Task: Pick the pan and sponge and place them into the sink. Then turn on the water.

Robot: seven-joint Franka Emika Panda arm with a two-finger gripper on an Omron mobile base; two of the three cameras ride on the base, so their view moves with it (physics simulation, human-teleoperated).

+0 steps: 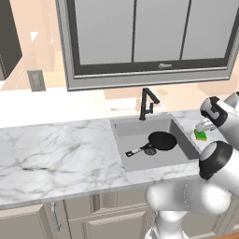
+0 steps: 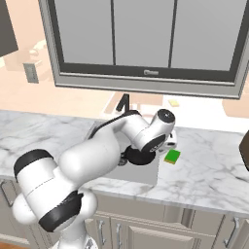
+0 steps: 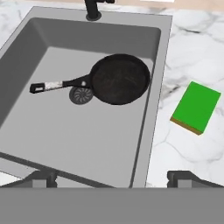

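My arm is built of glossy white, rounded shells, fat and tube-like, joined by dark grey to black bands at each joint. At the lower left of the right base frame I see a black collar ringing the big shoulder segment. The gripper ends in two small dark grey finger tips, blocky and matte.

we see a white marble worktop with grey veins running across the kitchen, above pale cabinet fronts. a grey sink is set into it, with a black faucet standing at its back rim. the green sponge lies flat on the worktop just beside the sink's right rim, apart from it. the black pan rests on the sink floor, its handle passing just beside the round drain.
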